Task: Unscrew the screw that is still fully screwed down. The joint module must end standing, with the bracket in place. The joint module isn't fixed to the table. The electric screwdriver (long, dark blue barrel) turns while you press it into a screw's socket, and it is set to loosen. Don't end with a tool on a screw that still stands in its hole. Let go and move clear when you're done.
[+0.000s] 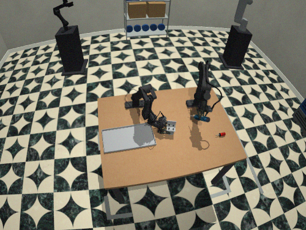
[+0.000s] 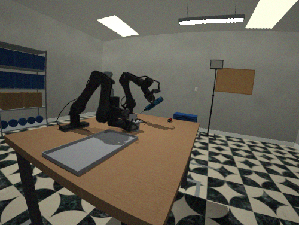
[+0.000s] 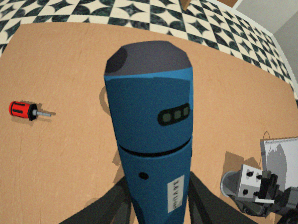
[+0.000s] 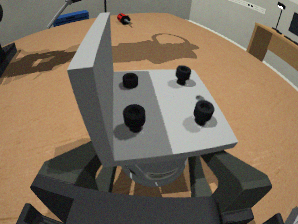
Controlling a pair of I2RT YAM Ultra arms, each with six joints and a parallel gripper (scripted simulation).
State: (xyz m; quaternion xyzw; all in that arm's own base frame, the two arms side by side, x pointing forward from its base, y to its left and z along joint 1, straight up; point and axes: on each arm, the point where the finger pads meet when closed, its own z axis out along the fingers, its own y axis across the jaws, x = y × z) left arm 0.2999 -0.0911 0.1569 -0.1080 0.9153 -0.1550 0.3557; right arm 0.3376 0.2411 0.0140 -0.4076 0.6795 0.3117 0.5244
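The joint module [image 2: 135, 121] stands upright on the table, a grey L-shaped bracket [image 4: 150, 115] on top. Four black screws stand in the bracket; the back left one [image 4: 130, 80] seems to sit lower than the others. My right gripper [image 1: 165, 126] [image 4: 155, 133] is shut on the joint module's base. My left gripper [image 1: 200, 114] [image 2: 149, 97] is shut on the blue electric screwdriver [image 1: 202, 118] [image 2: 154, 103] [image 3: 152, 125] and holds it in the air, tilted, well to one side of the module, with its tip apart from the screws.
A red hand screwdriver [image 1: 221, 134] [image 2: 169, 119] [image 3: 22, 110] [image 4: 123, 18] lies on the table [image 1: 171, 165] beyond the left arm. A shallow grey tray [image 1: 103, 140] [image 2: 61, 164] lies beside the module. A blue box [image 2: 185, 116] sits beyond the table's far edge.
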